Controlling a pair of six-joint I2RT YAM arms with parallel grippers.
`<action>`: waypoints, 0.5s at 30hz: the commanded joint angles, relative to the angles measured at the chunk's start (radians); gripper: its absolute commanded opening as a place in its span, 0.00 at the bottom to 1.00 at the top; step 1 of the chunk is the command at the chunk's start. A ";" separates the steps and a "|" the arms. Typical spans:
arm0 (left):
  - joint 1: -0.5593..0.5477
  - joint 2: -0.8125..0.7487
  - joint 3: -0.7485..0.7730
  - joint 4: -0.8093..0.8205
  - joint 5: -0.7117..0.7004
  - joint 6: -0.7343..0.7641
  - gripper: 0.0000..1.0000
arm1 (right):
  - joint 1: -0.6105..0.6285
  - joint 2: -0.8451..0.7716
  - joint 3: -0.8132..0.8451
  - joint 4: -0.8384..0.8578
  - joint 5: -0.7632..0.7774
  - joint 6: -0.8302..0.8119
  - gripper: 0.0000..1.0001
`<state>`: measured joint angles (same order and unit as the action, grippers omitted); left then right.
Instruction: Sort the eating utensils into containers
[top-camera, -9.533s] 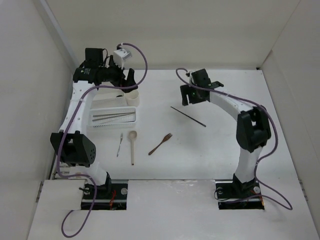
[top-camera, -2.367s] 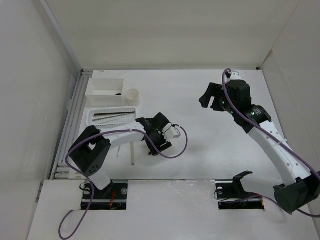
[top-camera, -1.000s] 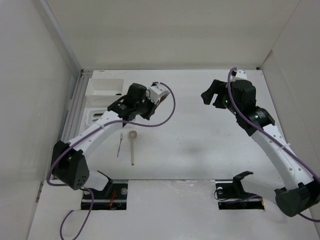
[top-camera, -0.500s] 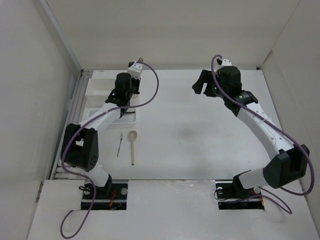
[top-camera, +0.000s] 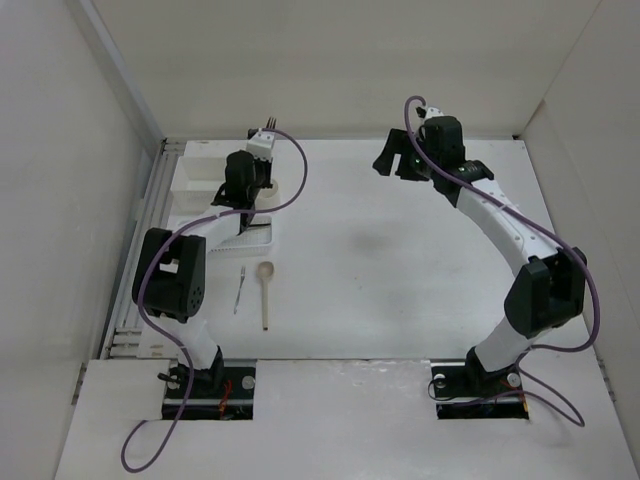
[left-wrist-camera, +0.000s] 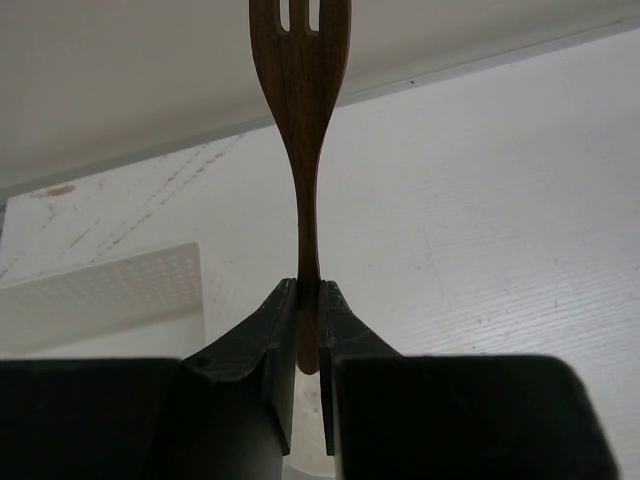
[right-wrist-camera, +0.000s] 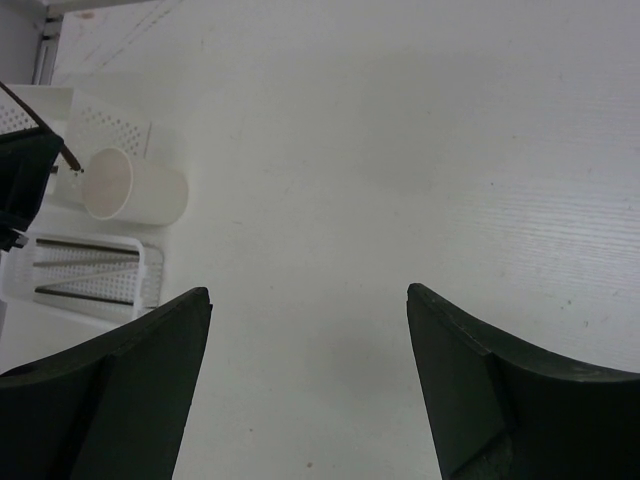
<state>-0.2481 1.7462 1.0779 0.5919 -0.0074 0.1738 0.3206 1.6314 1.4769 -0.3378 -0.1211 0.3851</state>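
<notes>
- Brown wooden fork (left-wrist-camera: 300, 120): pinched by its handle in the left gripper (left-wrist-camera: 308, 300), tines up, apparently above the cream cup (right-wrist-camera: 130, 188).
- Change: lifted from mid-table and carried back-left within two seconds; release into the cup looks imminent.
- Right gripper (right-wrist-camera: 308, 295): jaws spread, nothing held.
- Metal fork (top-camera: 240, 288) and pale spoon (top-camera: 265, 295): unsorted on the table (top-camera: 400, 280).

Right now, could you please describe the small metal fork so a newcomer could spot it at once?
On the left half of the white table, just on the near side of the ribbed tray, two utensils lie side by side. The small metal fork is the left one: thin, grey and shorter than the round-bowled pale wooden spoon.
</notes>
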 joint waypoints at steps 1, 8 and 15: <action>0.003 0.004 -0.024 0.065 0.026 -0.048 0.00 | -0.028 -0.005 0.056 0.010 -0.015 -0.017 0.84; 0.021 0.013 0.011 0.013 0.070 -0.048 0.00 | -0.047 -0.005 0.066 -0.021 -0.015 -0.026 0.83; 0.012 0.024 0.085 -0.233 0.046 -0.088 0.00 | -0.048 -0.056 0.030 -0.021 0.024 -0.026 0.83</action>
<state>-0.2340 1.7718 1.0950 0.4488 0.0406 0.1329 0.2760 1.6306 1.4929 -0.3672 -0.1162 0.3714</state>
